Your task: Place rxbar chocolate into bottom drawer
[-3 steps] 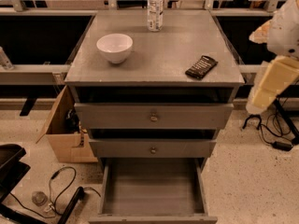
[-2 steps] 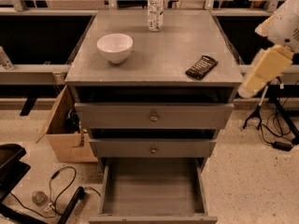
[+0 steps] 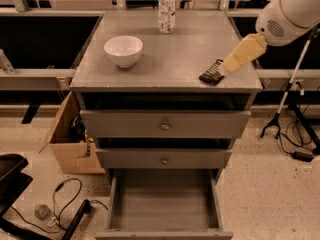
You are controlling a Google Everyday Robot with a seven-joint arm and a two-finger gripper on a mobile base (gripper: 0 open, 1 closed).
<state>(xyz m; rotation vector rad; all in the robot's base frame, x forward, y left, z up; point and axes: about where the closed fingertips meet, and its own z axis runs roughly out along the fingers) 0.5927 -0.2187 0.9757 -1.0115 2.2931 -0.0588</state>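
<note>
The rxbar chocolate (image 3: 211,74), a flat black bar, lies on the cabinet top (image 3: 175,59) near its front right corner. My gripper (image 3: 226,68) comes in from the right on a tan and white arm, and its tip is well above the bar's right end. The bottom drawer (image 3: 162,199) is pulled out wide open below, and its grey floor is bare.
A white bowl (image 3: 123,50) and a water bottle (image 3: 167,4) stand on the cabinet top. Two upper drawers with brass knobs (image 3: 165,126) sit slightly ajar. A cardboard box (image 3: 70,139) and cables (image 3: 65,204) are at the left on the floor. A stand (image 3: 287,99) is at the right.
My arm has swung left from beside the cabinet's right edge to over the top. Its tip is now well above the bar. The bar, bowl and drawer have not moved.
</note>
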